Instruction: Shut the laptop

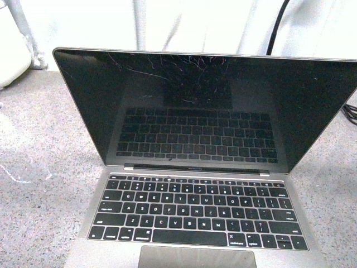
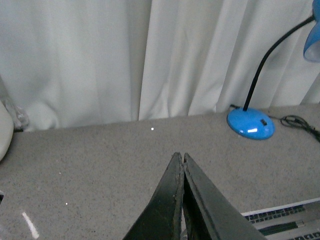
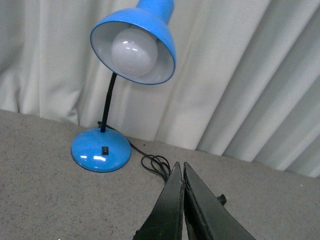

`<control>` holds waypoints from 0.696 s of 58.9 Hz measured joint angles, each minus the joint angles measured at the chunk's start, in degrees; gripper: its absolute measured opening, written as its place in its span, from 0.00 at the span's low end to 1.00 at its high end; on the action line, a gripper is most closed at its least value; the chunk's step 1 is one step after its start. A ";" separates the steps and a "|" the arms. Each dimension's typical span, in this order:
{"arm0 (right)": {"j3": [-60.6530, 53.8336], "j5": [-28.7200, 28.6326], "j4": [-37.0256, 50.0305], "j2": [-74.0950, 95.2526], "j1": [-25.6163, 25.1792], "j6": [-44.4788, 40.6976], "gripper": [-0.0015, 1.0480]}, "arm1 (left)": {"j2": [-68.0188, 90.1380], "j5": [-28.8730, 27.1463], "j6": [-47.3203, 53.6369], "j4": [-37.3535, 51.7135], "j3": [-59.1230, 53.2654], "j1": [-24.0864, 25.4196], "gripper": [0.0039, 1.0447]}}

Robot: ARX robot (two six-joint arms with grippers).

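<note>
The laptop [image 1: 195,218] stands open on the grey table in the front view, its scratched black screen [image 1: 212,106] upright and mirroring the black keys. A strip of its keyboard edge shows in the left wrist view [image 2: 285,220]. Neither arm shows in the front view. My left gripper [image 2: 181,156] is shut and empty, above the grey table beside the laptop. My right gripper [image 3: 179,165] is shut and empty, over the table near a lamp's cable.
A blue desk lamp stands at the back by the white curtain, with its base [image 3: 101,150] and coiled black cable [image 3: 156,164] on the table; it also shows in the left wrist view [image 2: 251,123]. A white object [image 1: 11,56] sits at the far left.
</note>
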 joint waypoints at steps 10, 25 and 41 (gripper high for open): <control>6.49 -4.66 -3.21 6.60 2.01 -1.73 0.01 | 7.13 3.85 4.31 -0.81 4.87 -1.88 0.04; 13.57 -9.84 -5.22 15.21 6.84 -3.21 0.01 | 15.85 7.26 11.65 -0.59 9.75 -2.51 0.04; 17.03 -9.53 -4.92 21.94 11.43 -0.63 0.01 | 23.19 7.17 13.68 1.88 13.25 -3.10 0.04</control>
